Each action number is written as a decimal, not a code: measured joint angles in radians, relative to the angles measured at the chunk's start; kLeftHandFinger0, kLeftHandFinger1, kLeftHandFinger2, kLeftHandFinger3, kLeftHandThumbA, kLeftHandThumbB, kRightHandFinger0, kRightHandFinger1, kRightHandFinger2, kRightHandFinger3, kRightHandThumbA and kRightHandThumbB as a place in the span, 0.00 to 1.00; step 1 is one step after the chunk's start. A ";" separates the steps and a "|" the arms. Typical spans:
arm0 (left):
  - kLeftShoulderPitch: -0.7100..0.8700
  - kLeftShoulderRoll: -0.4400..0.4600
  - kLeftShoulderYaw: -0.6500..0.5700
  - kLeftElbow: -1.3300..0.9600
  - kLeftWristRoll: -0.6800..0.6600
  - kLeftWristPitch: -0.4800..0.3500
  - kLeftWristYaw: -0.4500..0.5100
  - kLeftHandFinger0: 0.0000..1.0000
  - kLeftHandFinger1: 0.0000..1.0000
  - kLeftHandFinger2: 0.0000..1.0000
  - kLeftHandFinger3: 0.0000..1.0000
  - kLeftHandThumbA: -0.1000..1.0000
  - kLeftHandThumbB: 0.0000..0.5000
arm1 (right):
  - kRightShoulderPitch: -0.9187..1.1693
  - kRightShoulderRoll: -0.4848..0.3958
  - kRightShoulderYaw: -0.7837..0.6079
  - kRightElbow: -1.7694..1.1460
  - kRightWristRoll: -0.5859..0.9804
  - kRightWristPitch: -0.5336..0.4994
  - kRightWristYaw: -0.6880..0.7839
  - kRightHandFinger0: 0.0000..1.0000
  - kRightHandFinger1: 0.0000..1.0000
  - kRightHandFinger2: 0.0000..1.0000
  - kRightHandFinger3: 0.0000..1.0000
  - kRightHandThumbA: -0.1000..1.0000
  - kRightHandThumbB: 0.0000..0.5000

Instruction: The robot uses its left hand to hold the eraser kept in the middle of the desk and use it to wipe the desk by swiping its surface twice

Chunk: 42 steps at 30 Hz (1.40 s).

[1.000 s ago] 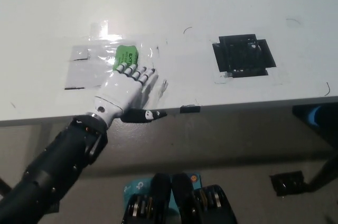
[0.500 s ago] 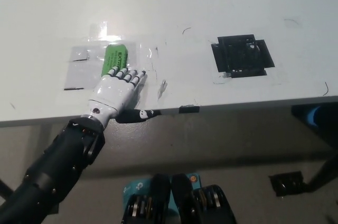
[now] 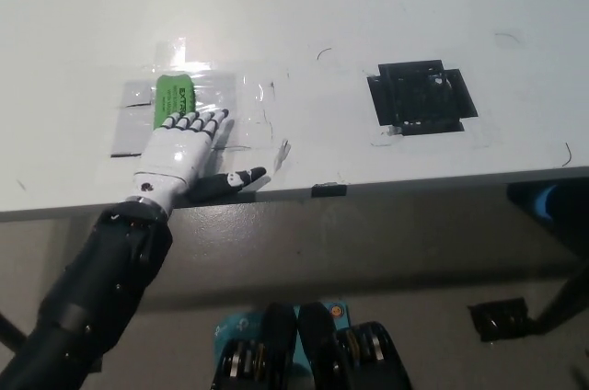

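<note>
The robot's white left hand (image 3: 179, 153) lies flat on the white desk (image 3: 368, 13), fingers stretched forward and slightly spread, their tips resting on the near end of the green eraser (image 3: 173, 93), which sits left of the desk's middle on a glossy patch of clear film (image 3: 198, 105) taped to the surface. The hand presses the eraser down from above; it is not wrapped around it, and the thumb points off to the side near the desk's front edge. The wiping appears to be under way, the eraser pinned under the fingertips in a position suited to sliding, though how many of the two swipes are done cannot be judged from this view. A few thin dark marks (image 3: 324, 52) remain on the desk, well apart from the eraser, and a black taped square (image 3: 421, 96) lies to the right. The fingers hide the eraser's near end, the smaller print on its label is too small to read, and the right hand is out of the picture.
</note>
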 measured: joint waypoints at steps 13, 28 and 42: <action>0.056 -0.101 0.187 -0.030 -0.157 -0.014 0.049 1.00 1.00 1.00 1.00 1.00 0.78 | 0.000 0.000 -0.001 0.003 0.000 -0.024 -0.016 1.00 1.00 1.00 1.00 1.00 0.70; 0.089 -0.215 0.305 -0.036 -0.370 -0.079 0.057 1.00 1.00 1.00 1.00 1.00 0.83 | -0.016 0.015 -0.002 -0.002 0.000 -0.030 -0.036 1.00 1.00 1.00 1.00 1.00 0.71; 0.050 -0.245 0.155 0.026 -0.368 -0.105 0.079 1.00 1.00 1.00 1.00 1.00 1.00 | -0.061 0.010 -0.001 -0.025 0.000 -0.029 -0.043 1.00 1.00 1.00 1.00 1.00 0.62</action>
